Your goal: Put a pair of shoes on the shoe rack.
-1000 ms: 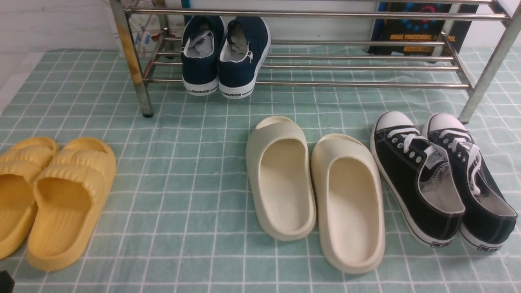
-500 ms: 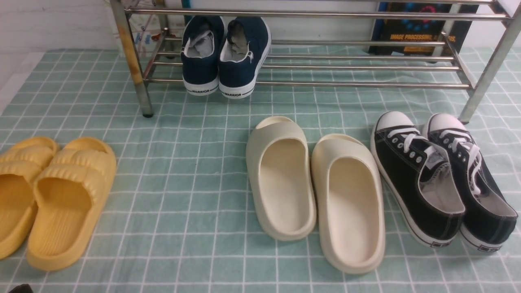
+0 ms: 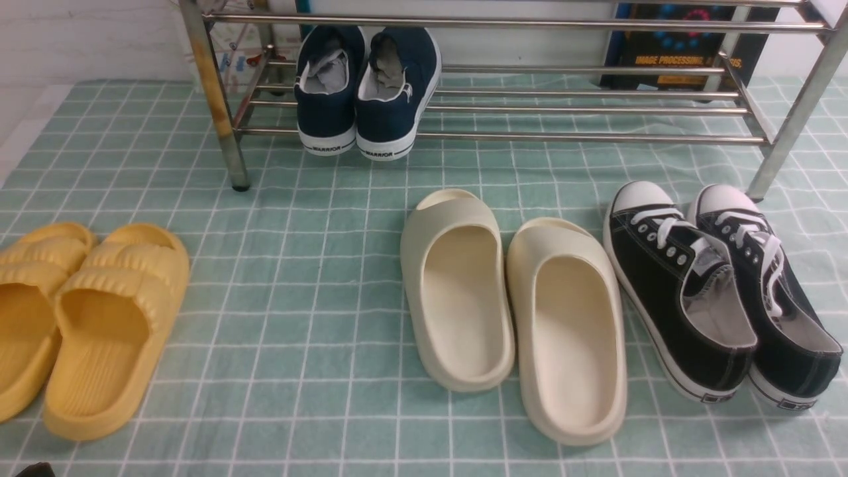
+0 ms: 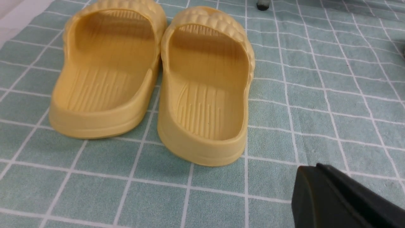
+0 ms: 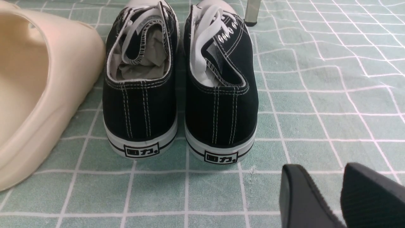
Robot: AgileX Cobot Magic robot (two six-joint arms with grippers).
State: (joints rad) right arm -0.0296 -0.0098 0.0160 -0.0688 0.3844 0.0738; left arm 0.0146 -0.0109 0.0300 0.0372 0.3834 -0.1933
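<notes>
The worktop (image 3: 318,318) under its green checked cloth carries the shoe rack (image 3: 530,109) at the far side. My navy shoes (image 3: 364,93) sit side by side on the rack's lower bars near its left leg, heels facing me. In front of the rack lie cream slippers (image 3: 510,305), black sneakers (image 3: 715,291) and yellow slippers (image 3: 86,318). My right claw (image 5: 340,196) is empty, fingers slightly apart. My left claw (image 4: 345,199) shows one finger; it is closed and empty.
</notes>
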